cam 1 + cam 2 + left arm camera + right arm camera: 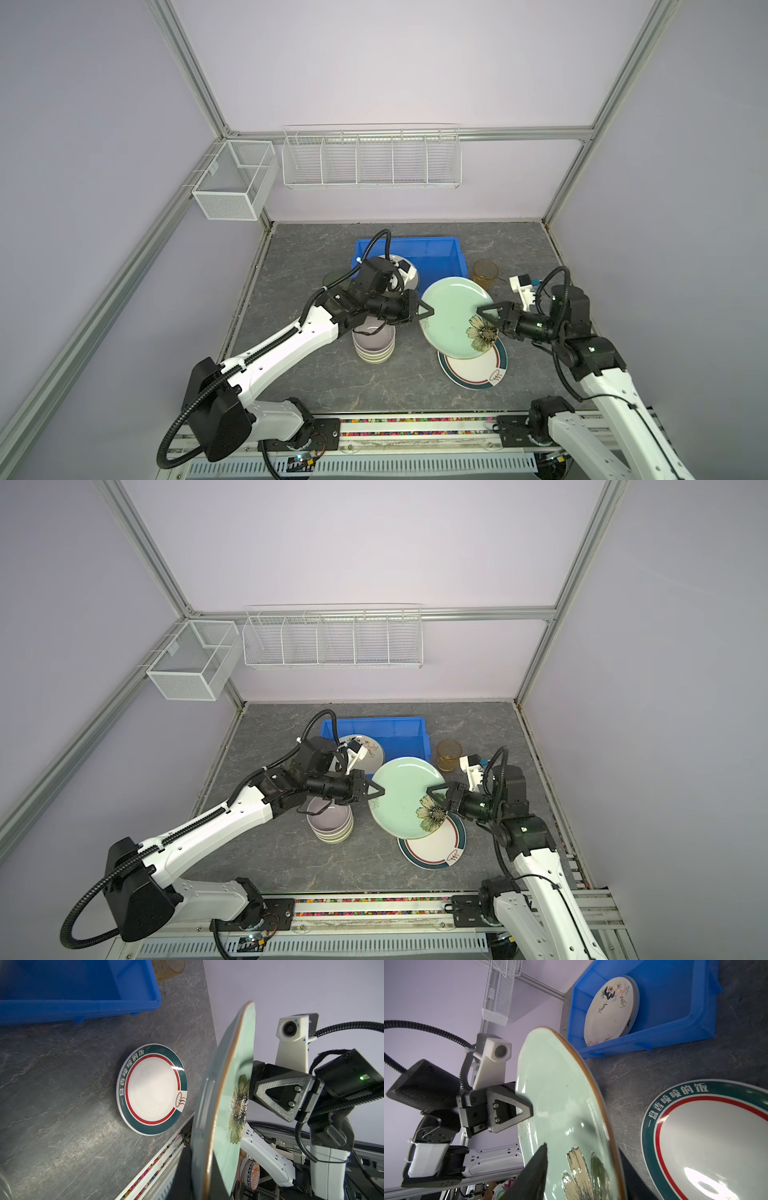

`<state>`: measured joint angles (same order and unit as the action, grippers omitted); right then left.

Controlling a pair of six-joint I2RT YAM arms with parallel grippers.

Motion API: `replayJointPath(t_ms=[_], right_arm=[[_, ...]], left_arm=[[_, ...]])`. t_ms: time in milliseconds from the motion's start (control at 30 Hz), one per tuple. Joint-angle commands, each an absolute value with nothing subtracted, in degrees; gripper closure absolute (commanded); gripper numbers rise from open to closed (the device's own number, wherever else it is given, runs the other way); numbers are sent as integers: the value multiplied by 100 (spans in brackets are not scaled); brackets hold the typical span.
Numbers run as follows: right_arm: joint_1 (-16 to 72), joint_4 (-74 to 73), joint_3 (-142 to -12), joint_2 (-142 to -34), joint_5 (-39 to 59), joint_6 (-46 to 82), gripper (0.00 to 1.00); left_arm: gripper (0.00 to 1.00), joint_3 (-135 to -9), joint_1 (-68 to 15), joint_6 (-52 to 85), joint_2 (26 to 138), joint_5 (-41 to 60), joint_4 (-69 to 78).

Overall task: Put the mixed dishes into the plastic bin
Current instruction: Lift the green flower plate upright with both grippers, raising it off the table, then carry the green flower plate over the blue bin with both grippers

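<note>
A pale green floral plate hangs tilted above the table between both grippers. My left gripper is shut on its left rim. My right gripper straddles the right rim by the flower, one finger over the face and one beneath; it is still closing and does not pinch yet. The blue plastic bin stands just behind, with a cream plate inside. A white plate with a teal-red rim lies flat under the held plate.
A stack of small bowls stands under the left arm. An amber cup sits right of the bin and a green cup left of it. White wire baskets hang on the back wall.
</note>
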<state>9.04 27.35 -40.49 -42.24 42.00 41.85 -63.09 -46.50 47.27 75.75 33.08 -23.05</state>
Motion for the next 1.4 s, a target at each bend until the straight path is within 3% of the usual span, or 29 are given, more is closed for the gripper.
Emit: replayJointPath(t_ms=[0,200,333,800,867,1100,1300,1367], right_arm=[[940,2437,-4061,-4203,4639,4183,57],[941,2409,-4181,-4309,4631,4108,69],[940,2480,-4362,-4444,4553,4031,94],[938,2568,-4852,-4994,4456,3775,94],[940,2523,-4915,-5107,4469,3761,94],[940,2640,-5322,-5420,4476,3621,94],[940,2698,-5632,-5717,4412,3546,94],[940,2683,-5706,-5852,4388,3523,94]], left_arm=[[100,-6367,-4598,4848,7614,3335,-1818],[100,-6458,-4487,4841,7789,3383,-1853],[100,-6464,-4422,4785,7864,3393,-1932],[99,-6500,-4105,4436,7684,3272,-2475],[90,-6487,-4070,4399,7681,3261,-2511],[74,-6509,-4013,4392,7740,3073,-2527],[49,-6662,-3812,4260,7787,3097,-2691],[36,-6677,-3700,4200,7767,3128,-2764]])
